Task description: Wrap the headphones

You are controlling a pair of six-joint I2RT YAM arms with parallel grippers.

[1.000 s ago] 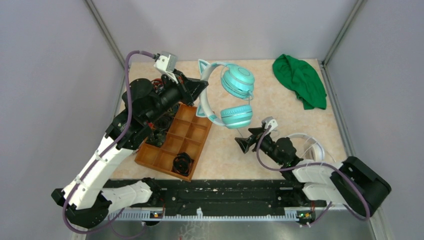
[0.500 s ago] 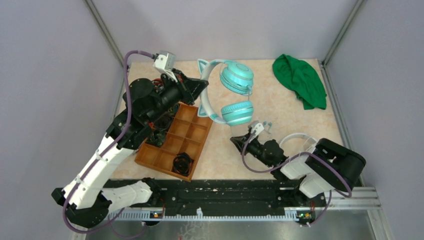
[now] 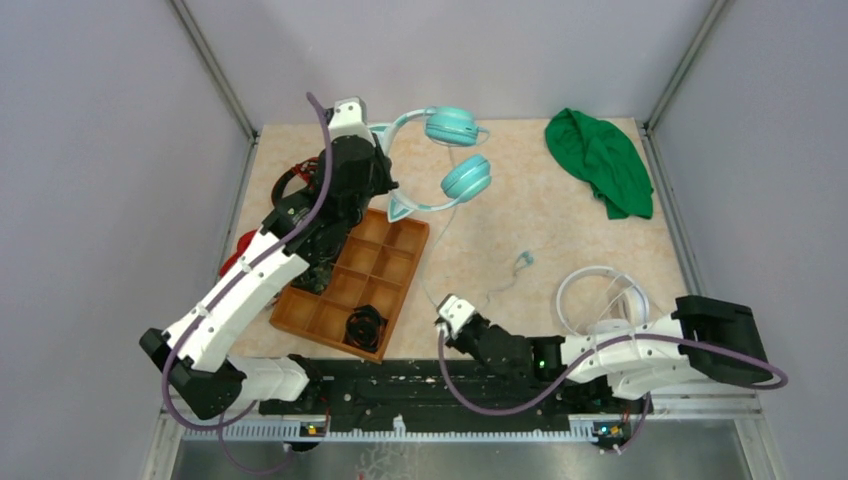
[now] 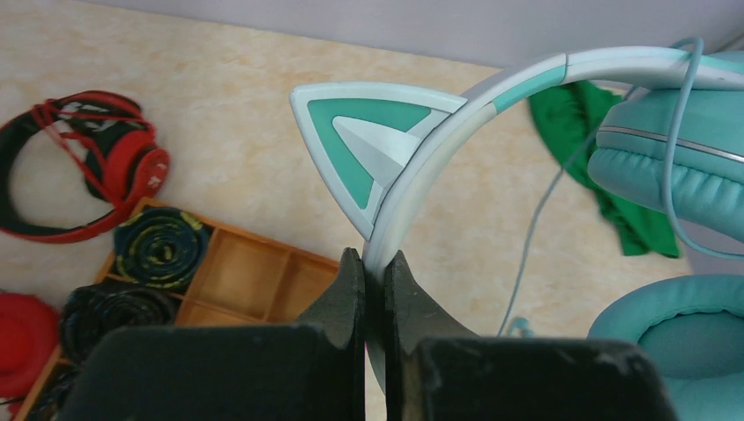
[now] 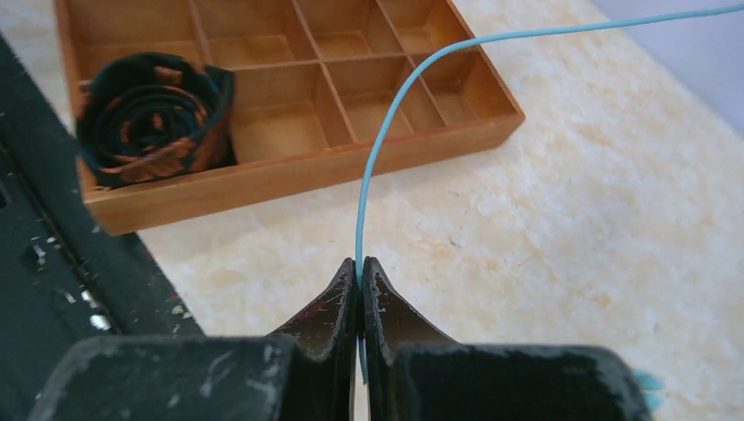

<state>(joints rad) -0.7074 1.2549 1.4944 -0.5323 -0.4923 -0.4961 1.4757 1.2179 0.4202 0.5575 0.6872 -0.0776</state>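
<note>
The teal headphones (image 3: 455, 150) hang off the table at the back, held by their pale headband (image 4: 456, 114). My left gripper (image 4: 375, 259) is shut on that band just below one cat ear (image 4: 360, 140); from above, the left gripper (image 3: 383, 185) sits over the tray's far corner. Both ear cups (image 4: 676, 149) hang to its right. The thin pale cable (image 3: 497, 290) runs down to the near edge. There my right gripper (image 3: 445, 325) is shut on it; the cable (image 5: 386, 132) rises from between the right gripper's (image 5: 361, 263) closed jaws.
A wooden compartment tray (image 3: 405, 285) lies left of centre with rolled straps (image 5: 153, 118) in it. Red headphones (image 4: 88, 167) lie behind the left arm. White headphones (image 3: 600, 295) sit at the right front, a green cloth (image 3: 600, 160) at the back right. The black base rail (image 5: 53, 289) borders the near edge.
The left arm has lowered and turned the headphones, still off the table. The right gripper has shut on the cable and drawn it left toward the near edge.
</note>
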